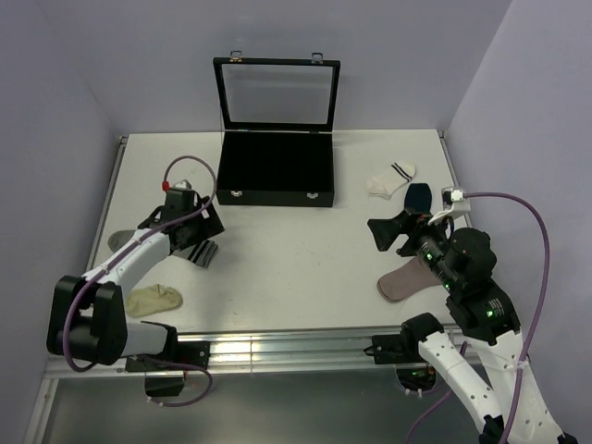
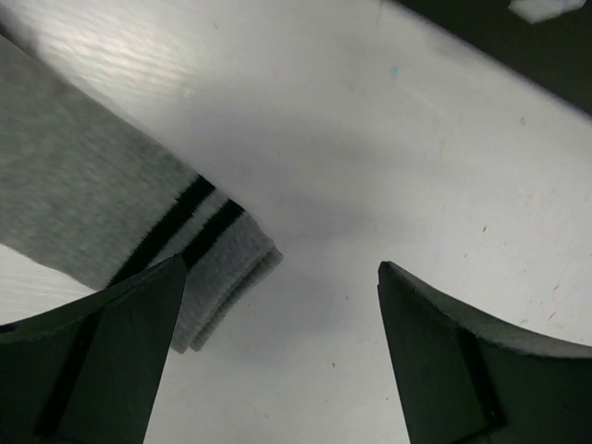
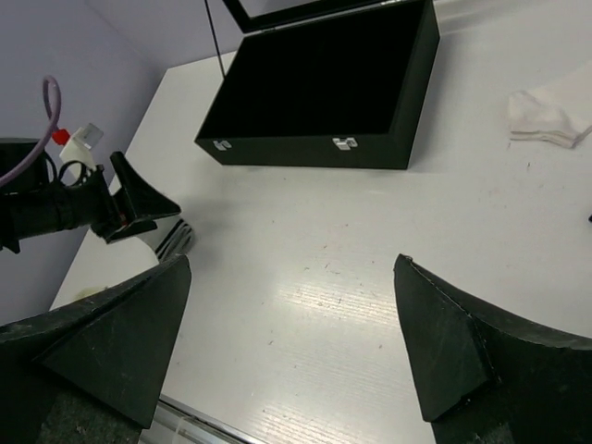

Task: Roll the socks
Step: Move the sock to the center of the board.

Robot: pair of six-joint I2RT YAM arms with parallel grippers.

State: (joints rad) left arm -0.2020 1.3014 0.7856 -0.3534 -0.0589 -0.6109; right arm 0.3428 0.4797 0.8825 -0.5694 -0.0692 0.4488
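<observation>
So, one case (image 1: pixel 276 171) is sitting open at the back, probably waiting for rolled socks. The left gripper (image 2: pixel 282 268), spread, is hovering at the grey sock (image 2: pixel 83 203) cuff, likely lining up a pinch; the right gripper (image 3: pixel 291 264) is hanging spread, empty. Five are lying loose: grey, cream sock (image 1: pixel 155 299), white sock (image 1: pixel 391 178), navy sock (image 1: pixel 418 196), tan sock (image 1: pixel 407 280).

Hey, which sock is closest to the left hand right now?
The grey sock with two black cuff stripes; its cuff lies right at the left hand. The cream sock sits apart, and the others lie far off on the right.
</observation>
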